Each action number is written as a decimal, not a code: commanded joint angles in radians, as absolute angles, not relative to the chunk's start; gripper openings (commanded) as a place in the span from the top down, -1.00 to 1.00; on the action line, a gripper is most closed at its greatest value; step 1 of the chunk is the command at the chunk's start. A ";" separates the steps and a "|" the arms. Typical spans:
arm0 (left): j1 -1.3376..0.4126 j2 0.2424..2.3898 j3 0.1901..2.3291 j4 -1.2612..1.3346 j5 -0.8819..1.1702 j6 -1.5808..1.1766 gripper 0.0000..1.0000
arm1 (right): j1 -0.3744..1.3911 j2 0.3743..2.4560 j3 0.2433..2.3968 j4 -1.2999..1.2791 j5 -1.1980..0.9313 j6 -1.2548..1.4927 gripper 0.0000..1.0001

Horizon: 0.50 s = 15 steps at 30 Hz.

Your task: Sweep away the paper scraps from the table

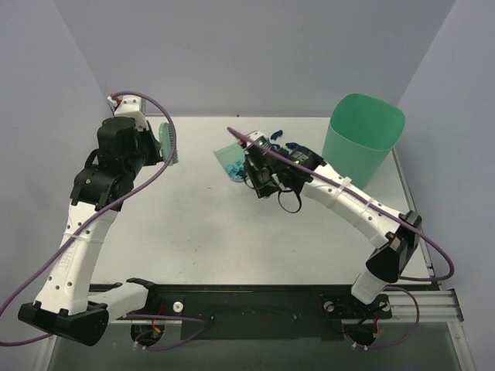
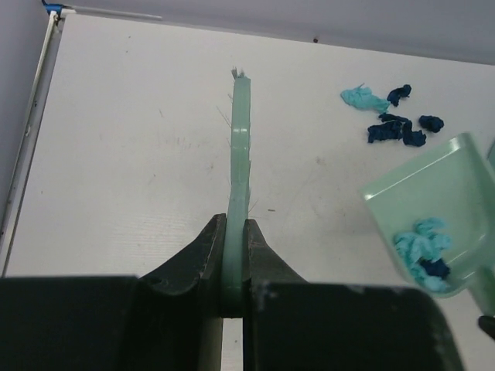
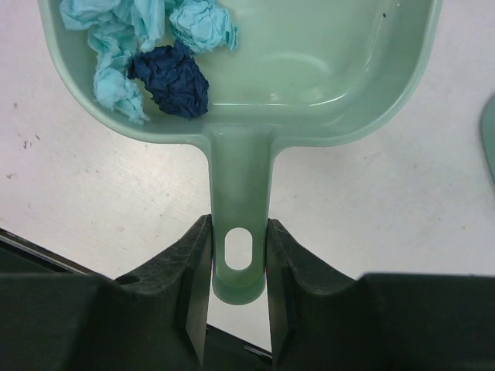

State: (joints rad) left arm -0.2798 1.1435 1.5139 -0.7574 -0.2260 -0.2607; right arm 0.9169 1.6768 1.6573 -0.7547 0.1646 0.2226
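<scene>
Bases of both arms sit at the near edge of the table [image 1: 209, 239], the left arm bent up along the left side and the right arm stretched toward the middle. The left gripper [image 2: 236, 232] is clamped on the thin handle of a green hand brush [image 2: 240, 147], which is seen edge-on in its wrist view and points away over bare tabletop. The right gripper [image 3: 240, 251] is closed tight on the handle of a pale green dustpan [image 3: 325, 69], just above the handle's hanging slot. Paper scraps [image 3: 166, 73], several light teal and one dark navy, are bunched in the pan's left back corner. Farther off, loose scraps [image 2: 396, 127] of both colours lie on the table beyond the pan. A green bin [image 1: 363, 143] stands at the far right corner.
</scene>
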 commanded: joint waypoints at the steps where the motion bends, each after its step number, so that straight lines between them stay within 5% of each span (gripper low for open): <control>1: -0.278 1.121 1.430 -0.674 -0.198 -0.285 1.00 | 0.795 1.568 1.752 -0.868 0.134 0.304 1.00; 15: -0.278 1.134 1.342 -0.598 -0.141 -0.308 1.00 | 0.249 1.456 1.849 -0.729 -0.326 0.662 1.00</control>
